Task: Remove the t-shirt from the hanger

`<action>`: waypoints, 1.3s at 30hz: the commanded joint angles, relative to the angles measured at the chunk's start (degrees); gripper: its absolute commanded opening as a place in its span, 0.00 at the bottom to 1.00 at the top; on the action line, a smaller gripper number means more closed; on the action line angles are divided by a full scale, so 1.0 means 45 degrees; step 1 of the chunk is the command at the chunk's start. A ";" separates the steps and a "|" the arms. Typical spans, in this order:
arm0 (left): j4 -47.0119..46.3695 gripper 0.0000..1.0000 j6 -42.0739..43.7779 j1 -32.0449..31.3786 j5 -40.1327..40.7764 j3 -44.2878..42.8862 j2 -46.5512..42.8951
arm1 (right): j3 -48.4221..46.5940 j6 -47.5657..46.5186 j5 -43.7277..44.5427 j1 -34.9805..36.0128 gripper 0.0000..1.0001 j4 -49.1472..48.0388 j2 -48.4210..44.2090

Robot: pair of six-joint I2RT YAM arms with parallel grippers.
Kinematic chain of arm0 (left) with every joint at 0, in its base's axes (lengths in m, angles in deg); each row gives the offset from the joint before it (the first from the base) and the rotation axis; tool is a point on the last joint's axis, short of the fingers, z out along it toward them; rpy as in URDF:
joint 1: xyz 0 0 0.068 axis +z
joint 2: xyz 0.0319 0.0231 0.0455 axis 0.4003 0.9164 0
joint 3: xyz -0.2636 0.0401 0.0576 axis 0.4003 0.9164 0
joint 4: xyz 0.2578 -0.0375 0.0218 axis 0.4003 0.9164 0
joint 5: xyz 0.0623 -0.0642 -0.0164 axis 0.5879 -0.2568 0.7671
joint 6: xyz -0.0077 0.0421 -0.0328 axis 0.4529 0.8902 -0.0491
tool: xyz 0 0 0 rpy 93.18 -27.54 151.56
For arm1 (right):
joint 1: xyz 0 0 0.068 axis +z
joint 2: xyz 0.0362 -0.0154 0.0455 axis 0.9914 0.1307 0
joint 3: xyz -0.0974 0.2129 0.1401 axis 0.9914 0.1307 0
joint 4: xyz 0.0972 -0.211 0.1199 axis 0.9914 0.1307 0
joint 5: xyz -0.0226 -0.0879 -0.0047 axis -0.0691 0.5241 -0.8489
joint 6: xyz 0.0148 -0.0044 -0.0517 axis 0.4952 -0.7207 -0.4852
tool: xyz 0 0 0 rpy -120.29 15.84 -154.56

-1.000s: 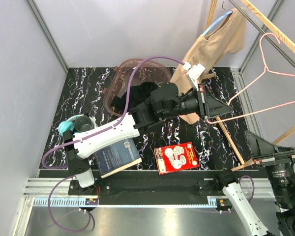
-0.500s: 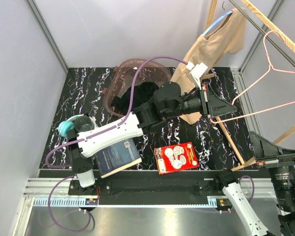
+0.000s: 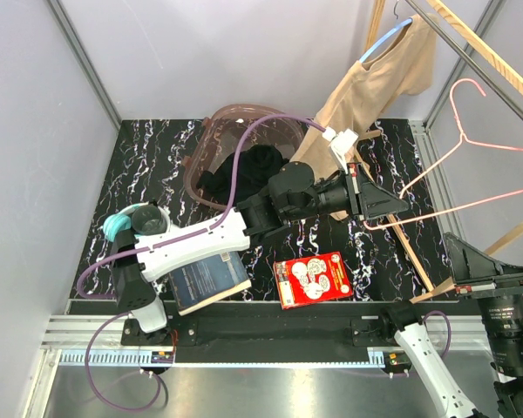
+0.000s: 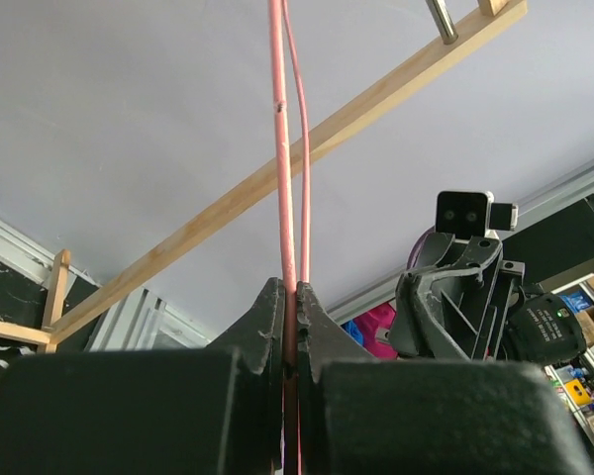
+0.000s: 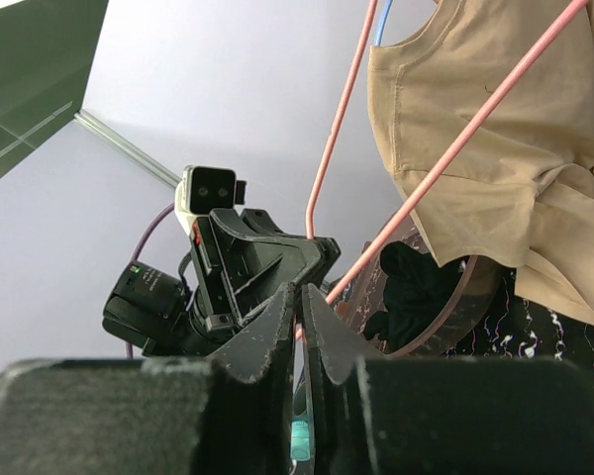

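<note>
Black counter point(image 3: 148, 165) below; left tool point(image 4: 292, 292) pinches 1 bare pink hanger point(image 4: 282, 148) tight. The right tool point(image 5: 299, 297) looks closed, empty. Behind, the t-shirt point(image 3: 375, 87) hangs on a blue hanger point(image 3: 383, 42). Swinging wire could snag it.

T-shirt point(image 3: 379, 83) hangs back right; tub point(image 3: 244, 111) behind book point(image 3: 205, 277), front left; card point(image 3: 312, 279) right of book.
</note>
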 commanded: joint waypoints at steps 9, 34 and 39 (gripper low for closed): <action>-0.1835 0.00 -0.0136 -0.0034 -0.0043 -0.0343 -0.0611 | -0.0292 -0.0112 0.0053 -0.0002 0.13 0.0004 0.0203; -0.1932 0.00 -0.0722 -0.0111 -0.0551 -0.1808 0.0834 | -0.0507 -0.0229 0.0248 -0.0002 0.12 0.0160 0.0145; -0.2011 0.00 -0.0820 -0.0131 -0.0609 -0.1944 0.1068 | -0.0565 -0.0268 0.0307 -0.0002 0.13 0.0218 0.0145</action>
